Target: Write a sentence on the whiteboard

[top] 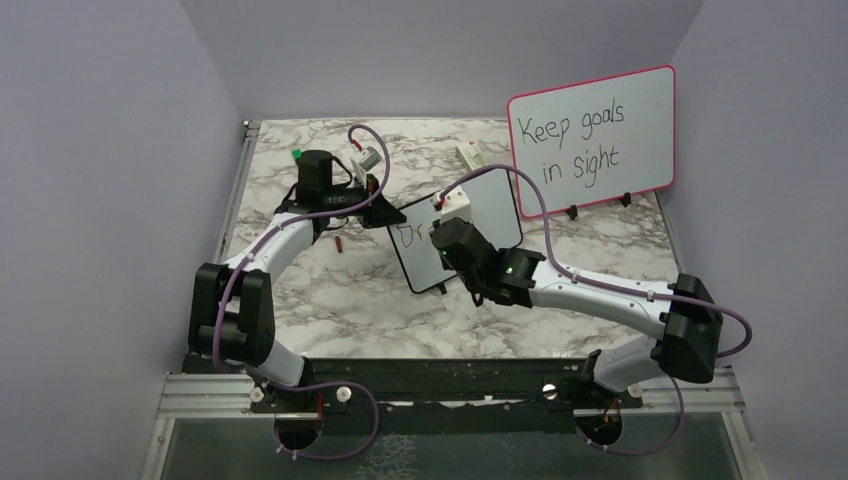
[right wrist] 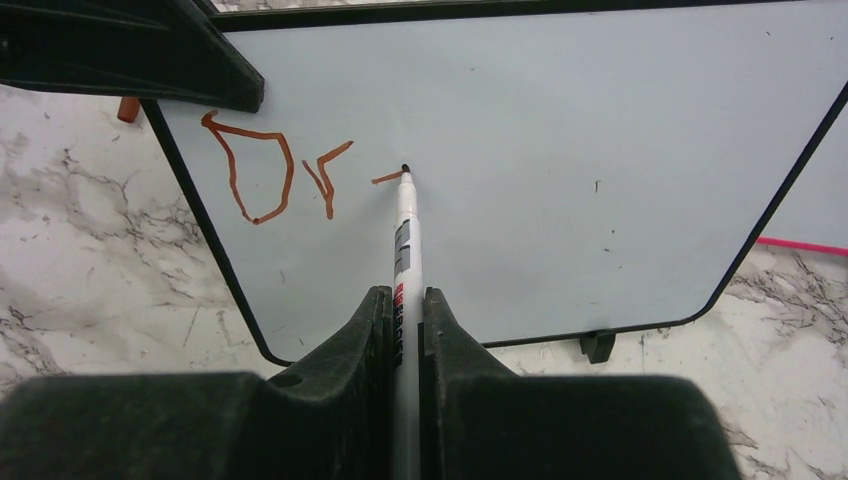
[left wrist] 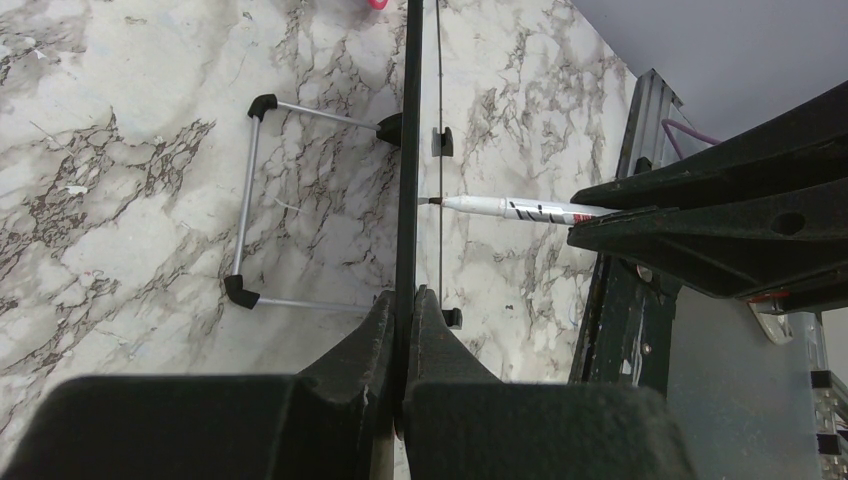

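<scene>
Top view: 1 whiteboard (top: 495, 210) stands between 2 end effectors, 1 pink-framed board (top: 590, 130) behind. Left wrist: left end effector (left wrist: 405, 300) clamps its edge. Right wrist: right end effector (right wrist: 405, 300) grips 1 marker (right wrist: 407, 215), tip on it beside the sentence (right wrist: 290, 168).

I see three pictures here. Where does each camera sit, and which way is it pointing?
Top external: fixed above and behind the robot, looking down on the table; the left arm, right arm, whiteboard and a pink-framed board show.
Left wrist: on the left arm, looking along the left gripper, shut on the whiteboard's edge.
Right wrist: on the right arm, looking along the right gripper, shut on the marker, at the red letters.
Shared: both wrist views show the marker tip touching the whiteboard.
</scene>
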